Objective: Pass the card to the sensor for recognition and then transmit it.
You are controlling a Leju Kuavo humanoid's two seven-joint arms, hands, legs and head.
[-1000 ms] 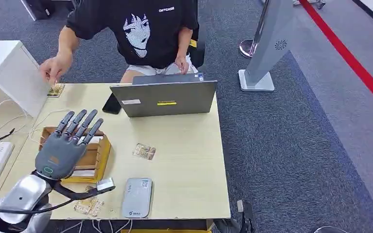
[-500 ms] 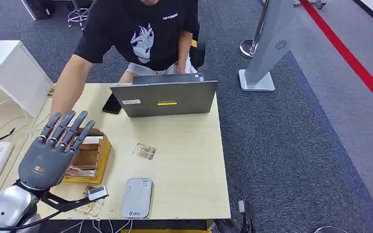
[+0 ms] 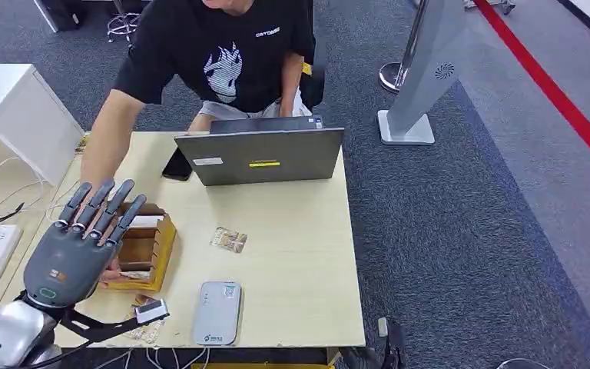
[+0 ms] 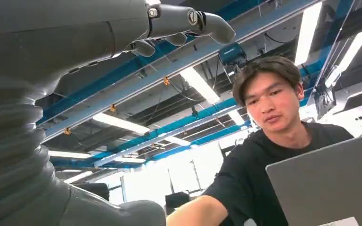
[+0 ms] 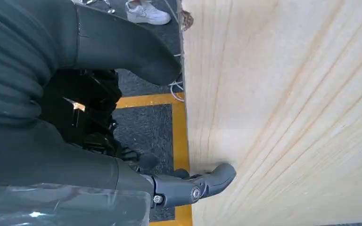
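While our left hand (image 3: 73,250) hovers empty, fingers spread, over the wooden tray (image 3: 157,244), the card (image 3: 228,240) lies mid-table, sensor (image 3: 217,312) near: nothing done | left wrist: fingers (image 4: 207,23) apart | right wrist: right hand (image 5: 122,141) holds nothing, fingers apart, beside the table (image 5: 287,117).

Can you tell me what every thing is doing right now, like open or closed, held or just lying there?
left hand: raised above the wooden box, fingers spread, holding nothing.
right hand: hanging beside the table's edge, holding nothing.
laptop: open, lid up.
wooden box: open-topped, on the table; the person's arm reaches to it.
card: lying flat on the table, not held.
sensor: lying flat near the table's front edge, nothing on it.
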